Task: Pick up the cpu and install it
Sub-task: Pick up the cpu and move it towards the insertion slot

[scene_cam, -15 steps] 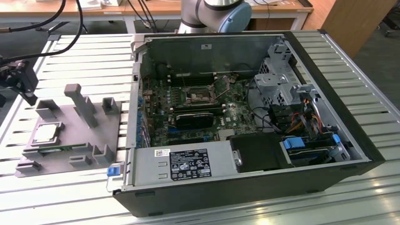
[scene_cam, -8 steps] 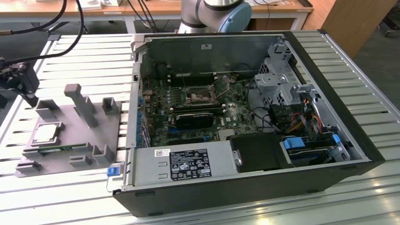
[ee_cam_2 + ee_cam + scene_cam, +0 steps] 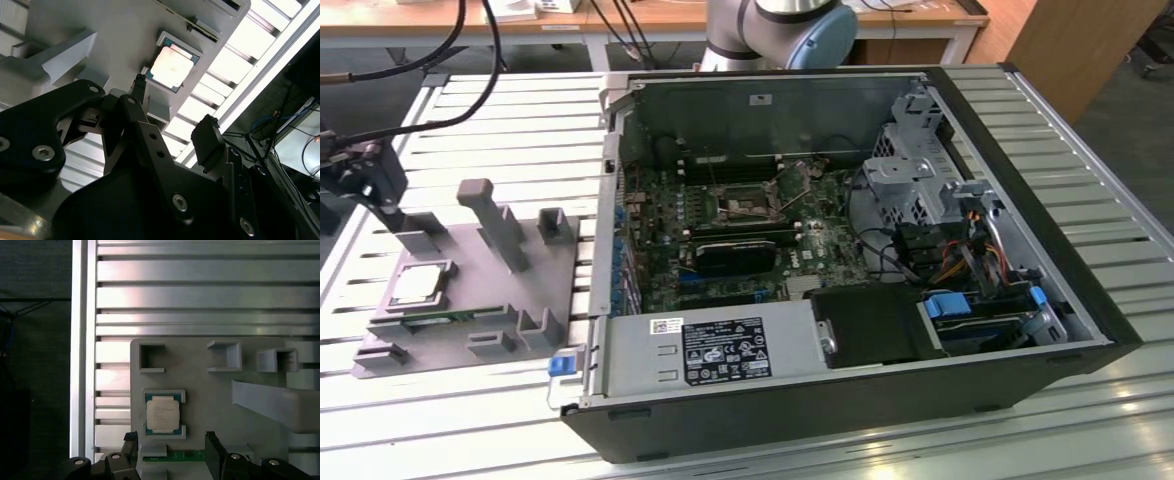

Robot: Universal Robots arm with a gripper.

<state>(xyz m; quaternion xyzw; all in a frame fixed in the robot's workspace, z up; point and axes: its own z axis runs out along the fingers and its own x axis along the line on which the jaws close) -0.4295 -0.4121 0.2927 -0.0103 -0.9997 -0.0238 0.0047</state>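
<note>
Gripper [image 3: 170,439] fingers [image 3: 212,450] spread apart, holding nothing, hovering just above the cpu [image 3: 162,414]. Cpu sits flat in a pocket of the grey fixture [image 3: 480,300] on the bench [image 3: 520,110], beside the open PC case [image 3: 854,420].

Cpu [image 3: 423,284]: small flat sq. chip, silver-grey metal lid, thin darker rim. Lies level, lid up, seated in shallow bracketed pocket of grey fixture [image 3: 474,297], nothing touching it. Exterior view: approx. 9 o'clock of open PC case [image 3: 854,412]. Pale, glossy in both wrist views [image 3: 172,67] [image 3: 162,413].
</note>
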